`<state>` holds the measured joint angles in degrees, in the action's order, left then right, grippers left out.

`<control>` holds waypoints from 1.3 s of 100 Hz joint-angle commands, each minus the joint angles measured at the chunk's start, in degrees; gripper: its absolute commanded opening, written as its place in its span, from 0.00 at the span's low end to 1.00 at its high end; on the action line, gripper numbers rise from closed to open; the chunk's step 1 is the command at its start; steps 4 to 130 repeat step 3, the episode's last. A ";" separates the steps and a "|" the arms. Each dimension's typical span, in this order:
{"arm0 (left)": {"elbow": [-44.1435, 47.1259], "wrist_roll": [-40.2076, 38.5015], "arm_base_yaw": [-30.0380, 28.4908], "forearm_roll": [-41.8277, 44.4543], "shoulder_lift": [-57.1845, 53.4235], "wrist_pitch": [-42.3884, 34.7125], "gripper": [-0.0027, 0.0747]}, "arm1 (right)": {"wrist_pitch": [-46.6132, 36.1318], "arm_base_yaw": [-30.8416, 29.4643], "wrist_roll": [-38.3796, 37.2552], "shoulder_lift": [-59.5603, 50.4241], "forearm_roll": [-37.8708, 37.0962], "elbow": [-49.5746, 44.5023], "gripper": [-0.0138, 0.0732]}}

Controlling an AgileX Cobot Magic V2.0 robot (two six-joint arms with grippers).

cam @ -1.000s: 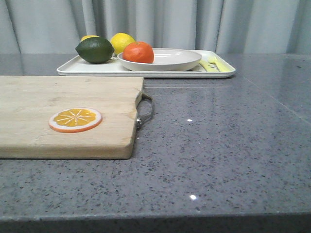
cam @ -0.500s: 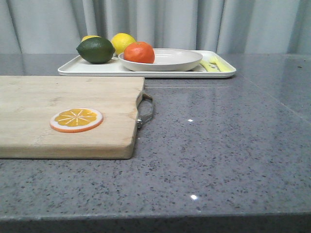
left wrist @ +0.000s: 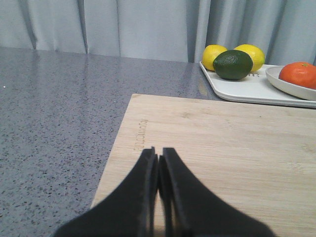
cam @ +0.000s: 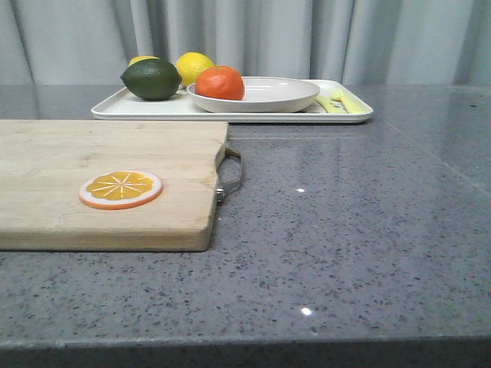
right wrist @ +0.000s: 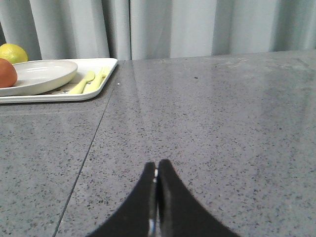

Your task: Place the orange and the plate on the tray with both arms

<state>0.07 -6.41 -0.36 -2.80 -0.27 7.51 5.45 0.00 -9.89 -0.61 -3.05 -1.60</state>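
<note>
The orange (cam: 220,83) rests in the left part of the off-white plate (cam: 265,95), and the plate stands on the long white tray (cam: 230,112) at the back of the counter. In the left wrist view the orange (left wrist: 298,75), the plate (left wrist: 291,88) and the tray (left wrist: 247,90) show beyond the board. In the right wrist view the orange (right wrist: 6,72), the plate (right wrist: 39,76) and the tray (right wrist: 64,95) lie far off. My left gripper (left wrist: 158,154) is shut and empty over the cutting board. My right gripper (right wrist: 157,165) is shut and empty above bare counter. Neither gripper shows in the front view.
A dark green lime (cam: 152,79) and two yellow lemons (cam: 195,67) sit on the tray's left end; yellow cutlery print (cam: 337,100) marks its right end. A wooden cutting board (cam: 69,161) with a metal handle (cam: 229,175) carries an orange slice (cam: 120,188).
The front view shifted a few pixels between the oldest frame and now; nothing on the counter moved.
</note>
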 commanded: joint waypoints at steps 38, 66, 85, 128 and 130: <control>1.22 -0.02 -0.17 -0.57 -1.70 -4.68 0.01 | -4.15 -0.29 0.01 -1.17 -0.75 -0.04 0.08; 1.22 -0.02 -0.17 -0.57 -1.70 -4.68 0.01 | -4.15 -0.29 0.01 -1.17 -0.75 -0.04 0.08; 1.22 -0.02 -0.17 -0.57 -1.70 -4.68 0.01 | -4.15 -0.29 0.01 -1.17 -0.75 -0.04 0.08; 1.22 -0.02 -0.17 -0.57 -1.70 -4.68 0.01 | -4.15 -0.29 0.01 -1.17 -0.75 -0.04 0.08; 1.22 -0.02 -0.17 -0.57 -1.70 -4.68 0.01 | -4.15 -0.29 0.01 -1.17 -0.75 -0.04 0.08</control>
